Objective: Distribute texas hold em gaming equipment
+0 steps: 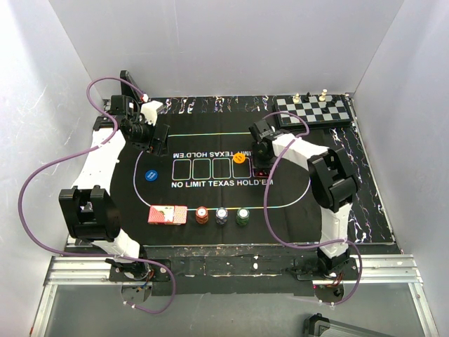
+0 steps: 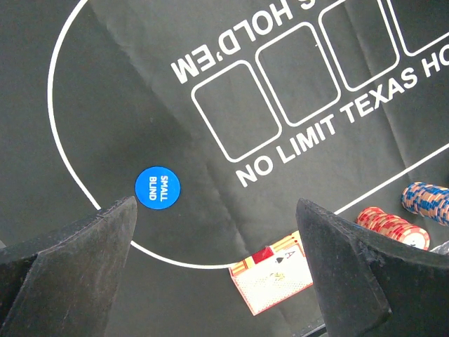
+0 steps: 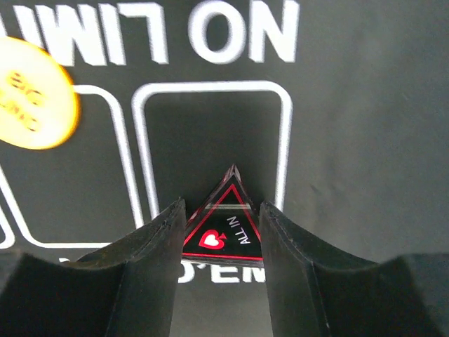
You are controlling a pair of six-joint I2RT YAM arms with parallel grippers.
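Note:
My right gripper (image 3: 223, 209) is shut on the small dark triangular "ALL IN" marker (image 3: 223, 233), low over the rightmost card box of the mat; it also shows in the top view (image 1: 261, 167). The yellow button disc (image 3: 31, 95) lies just to its left. My left gripper (image 2: 216, 205) is open and empty, raised over the left part of the mat (image 1: 151, 140). Below it lie the blue "SMALL BLIND" disc (image 2: 157, 187), the red-backed cards (image 2: 277, 279) and the red (image 2: 395, 226) and blue (image 2: 426, 200) chip stacks. A green chip stack (image 1: 242, 216) stands at the row's right end.
The black felt mat (image 1: 295, 189) printed "NO LIMIT TEXAS HOLD'EM" covers the table's middle. A black-and-white chessboard (image 1: 313, 110) with a few pieces stands at the back right. White walls close in the back and both sides. Purple cables loop from both arms.

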